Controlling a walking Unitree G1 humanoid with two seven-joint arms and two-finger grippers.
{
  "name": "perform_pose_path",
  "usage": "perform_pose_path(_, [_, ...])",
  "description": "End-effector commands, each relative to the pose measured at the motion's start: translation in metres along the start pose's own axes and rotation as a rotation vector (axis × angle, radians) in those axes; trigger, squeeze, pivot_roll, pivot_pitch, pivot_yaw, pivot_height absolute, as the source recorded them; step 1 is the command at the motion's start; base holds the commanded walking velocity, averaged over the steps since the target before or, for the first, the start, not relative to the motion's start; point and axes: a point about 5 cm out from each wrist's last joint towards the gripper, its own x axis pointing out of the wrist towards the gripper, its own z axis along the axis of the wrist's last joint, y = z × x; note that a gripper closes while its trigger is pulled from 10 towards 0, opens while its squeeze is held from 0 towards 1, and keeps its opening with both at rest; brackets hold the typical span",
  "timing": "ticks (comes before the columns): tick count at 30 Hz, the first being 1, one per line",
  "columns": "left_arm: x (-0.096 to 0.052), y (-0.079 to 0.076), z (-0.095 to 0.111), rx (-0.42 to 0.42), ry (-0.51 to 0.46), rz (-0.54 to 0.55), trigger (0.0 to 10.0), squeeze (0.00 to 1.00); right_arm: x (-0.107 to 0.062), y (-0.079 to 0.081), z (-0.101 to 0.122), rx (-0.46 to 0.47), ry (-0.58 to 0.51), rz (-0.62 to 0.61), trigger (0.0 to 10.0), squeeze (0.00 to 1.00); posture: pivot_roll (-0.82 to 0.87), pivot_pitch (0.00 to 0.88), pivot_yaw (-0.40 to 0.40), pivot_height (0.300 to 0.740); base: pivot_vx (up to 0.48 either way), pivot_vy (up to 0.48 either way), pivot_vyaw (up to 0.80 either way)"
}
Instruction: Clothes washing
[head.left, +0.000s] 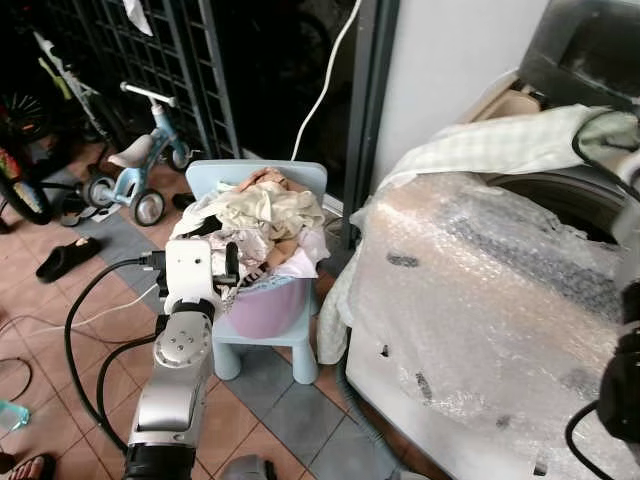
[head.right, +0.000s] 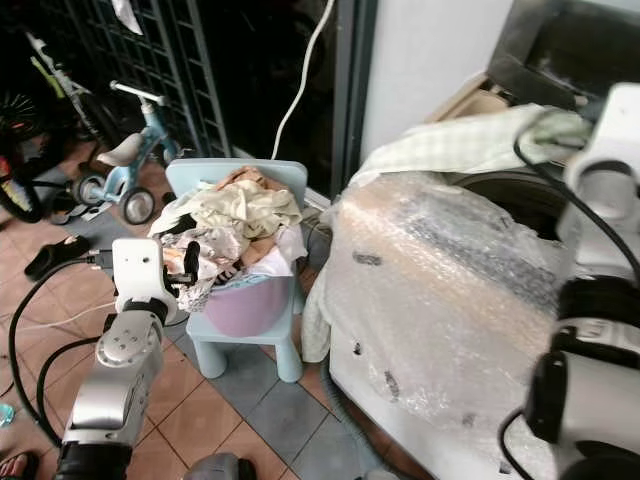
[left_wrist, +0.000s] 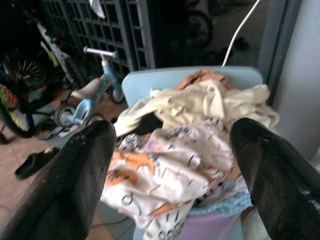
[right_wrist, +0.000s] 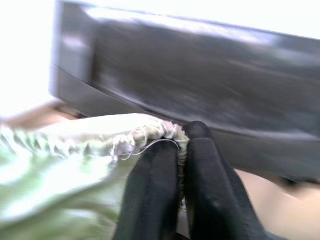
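Right wrist view: right gripper (right_wrist: 182, 150) pinched on a pale green checked cloth (right_wrist: 75, 155), fingers pressed together over its hem.

Cloth drapes across the top edge of the bubble-wrapped washing machine (head.left: 480, 300), hanging down its left side. Left gripper (left_wrist: 172, 160) spread wide, hovering just before the heap of clothes (head.left: 262, 225) piled in a pink basket (head.left: 268, 305). Basket sits on the seat of a light blue child's chair (head.left: 300, 180), left of the machine. Small blue tricycle (head.left: 140, 165) stands behind, on the tiled floor (head.left: 60, 350).
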Motion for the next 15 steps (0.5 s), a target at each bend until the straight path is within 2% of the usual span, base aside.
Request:
perform_pose_path(1, [0.003, 0.0, 0.001, -0.002, -0.005, 0.001, 10.0, 0.0, -0.005, 0.035, 0.018, 0.143, -0.079, 0.209, 0.0, 0.0, -0.03, 0.0, 0.059, 0.74, 0.0, 0.0, 0.0])
perform_pose_path(2, [0.004, 0.0, 0.001, -0.002, -0.006, 0.001, 10.0, 0.0, -0.007, 0.043, 0.02, 0.188, -0.083, 0.262, 0.0, 0.0, -0.03, 0.0, 0.059, 0.74, 0.0, 0.0, 0.0])
perform_pose_path(3, [0.004, 0.0, 0.002, 0.0, -0.006, 0.0, 10.0, 0.0, -0.011, 0.056, 0.026, 0.24, -0.094, 0.369, 0.0, 0.0, -0.03, 0.0, 0.062, 0.74, 0.0, 0.0, 0.0])
perform_pose_path(4, [0.005, -0.001, 0.002, 0.002, -0.007, -0.005, 10.0, 0.0, -0.019, 0.072, 0.038, 0.304, -0.125, 0.529, 0.0, 0.0, -0.03, 0.0, 0.065, 0.74, 0.0, 0.0, 0.0])
perform_pose_path(5, [0.006, -0.001, 0.002, 0.004, -0.008, -0.007, 10.0, 0.0, -0.022, 0.076, 0.044, 0.325, -0.142, 0.588, 0.0, 0.0, -0.03, 0.0, 0.065, 0.74, 0.0, 0.0, 0.0])
perform_pose_path(8, [0.009, -0.002, 0.003, 0.013, -0.012, -0.018, 10.0, 0.0, -0.024, 0.077, 0.065, 0.389, -0.194, 0.72, 0.0, 0.0, -0.03, 0.0, 0.065, 0.74, 0.0, 0.0, 0.0])
perform_pose_path(9, [0.011, -0.003, 0.004, 0.011, -0.016, -0.024, 10.0, 0.0, -0.021, 0.07, 0.08, 0.381, -0.245, 0.772, 0.0, 0.0, -0.04, 0.0, 0.064, 0.74, 0.0, 0.0, 0.0])
perform_pose_path(12, [0.014, -0.004, 0.003, 0.004, -0.014, -0.042, 10.0, 0.0, -0.021, 0.063, 0.091, 0.373, -0.267, 0.84, 0.0, 0.0, -0.04, 0.0, 0.06, 0.74, 0.0, 0.0, 0.0])
perform_pose_path(15, [0.017, -0.015, 0.003, -0.027, -0.014, -0.139, 10.0, 0.0, -0.04, 0.066, 0.108, 0.412, -0.283, 1.049, 0.0, 0.0, -0.05, 0.0, 0.062, 0.74, 0.0, 0.0, 0.0])
